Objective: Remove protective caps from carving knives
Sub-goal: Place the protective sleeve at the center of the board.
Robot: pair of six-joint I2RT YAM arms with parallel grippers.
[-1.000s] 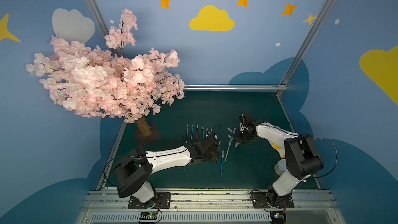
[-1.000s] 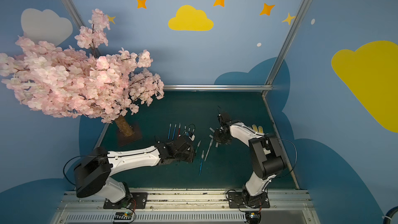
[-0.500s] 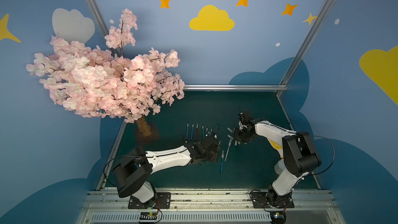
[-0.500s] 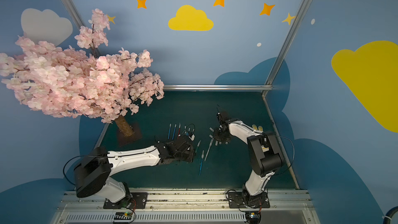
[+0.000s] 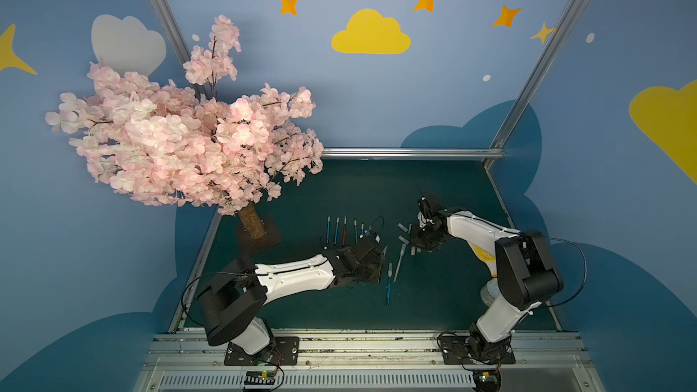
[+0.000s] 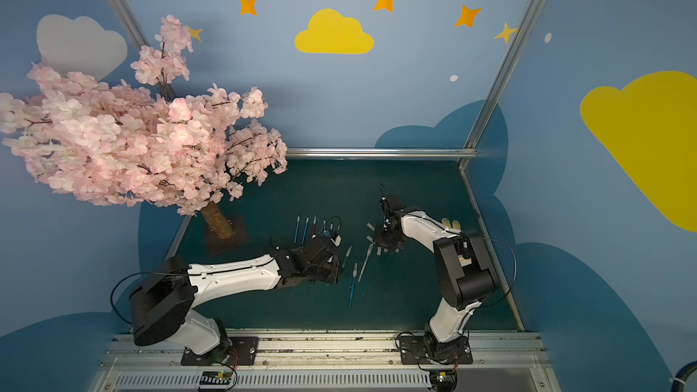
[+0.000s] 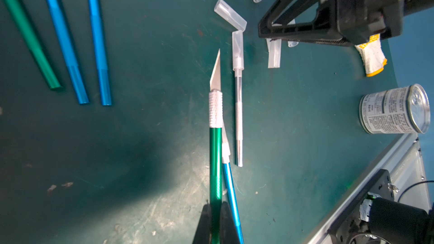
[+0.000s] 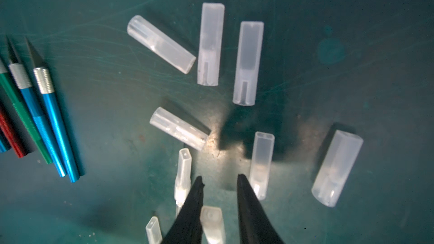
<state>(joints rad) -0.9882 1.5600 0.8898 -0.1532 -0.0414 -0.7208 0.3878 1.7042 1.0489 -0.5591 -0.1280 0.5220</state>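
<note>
My left gripper [image 7: 215, 205] is shut on the green carving knife [image 7: 215, 151], whose blade is bare. Under it lie a blue knife [image 7: 231, 195] and a whitish knife [image 7: 238, 118], each with a protective cap [image 7: 237, 48] over its blade. Several bare knives [image 5: 341, 230] lie in a row to the left. My right gripper [image 8: 219, 180] is open, low over several loose caps [image 8: 248, 62] on the mat. One cap [image 8: 212, 221] lies between its fingers, gripped by neither. In both top views the grippers [image 5: 377, 258] [image 6: 384, 245] stand close together.
A pink blossom tree [image 5: 188, 137] on a brown base stands at the back left of the green mat [image 5: 377, 190]. A tin can [image 7: 394, 109] and a white and yellow glove [image 7: 372, 57] lie near the right arm's base. A metal rail [image 5: 339, 337] runs along the front edge.
My right gripper has opened and let a cap go onto the mat among the others, shifting slightly left. The left arm still holds the green knife in place.
</note>
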